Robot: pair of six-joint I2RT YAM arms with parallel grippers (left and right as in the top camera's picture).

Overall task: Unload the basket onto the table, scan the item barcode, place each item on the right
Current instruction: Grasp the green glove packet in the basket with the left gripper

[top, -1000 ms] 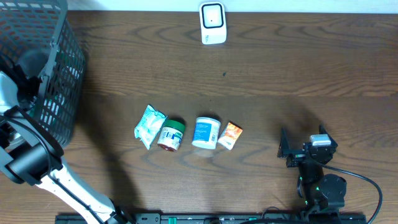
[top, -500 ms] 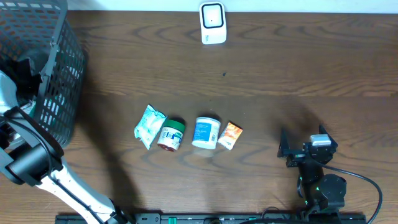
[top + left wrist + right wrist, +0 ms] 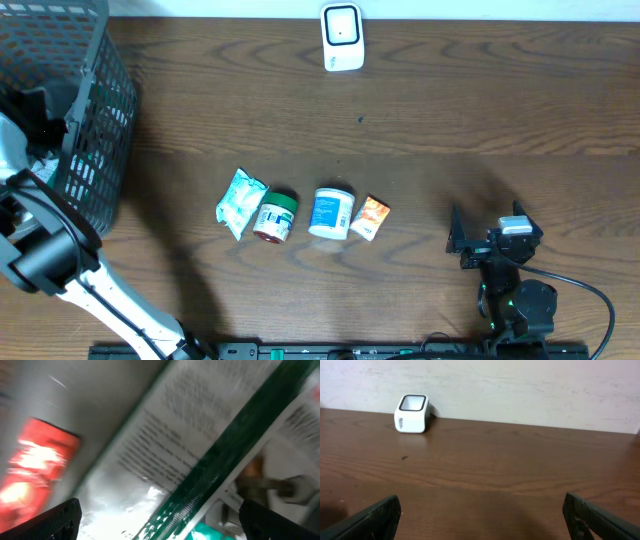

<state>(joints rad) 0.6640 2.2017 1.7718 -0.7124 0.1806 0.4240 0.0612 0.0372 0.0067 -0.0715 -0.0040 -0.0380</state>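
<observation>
The left claw (image 3: 160,521) is held wide apart and empty inside the basket (image 3: 100,120), far to the left of the scanner (image 3: 342,38). It is just above a green-striped package (image 3: 200,460) beside a red packet (image 3: 35,475), probably so that an item can be taken for scanning. The right claw (image 3: 480,517), also spread open and empty, is kept low over the table (image 3: 450,120), in front of the scanner and to its right, so the way is left free. A pale packet (image 3: 241,202), a green-lidded jar (image 3: 275,217), a white tub (image 3: 332,212) and an orange sachet (image 3: 371,217) are laid in a row in front of the scanner, within reach.

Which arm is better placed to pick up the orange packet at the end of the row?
Right. The right gripper is open, empty, and nearest the orange packet, with nothing between them. The left gripper is open too, but it is inside the basket on the far side.
</observation>
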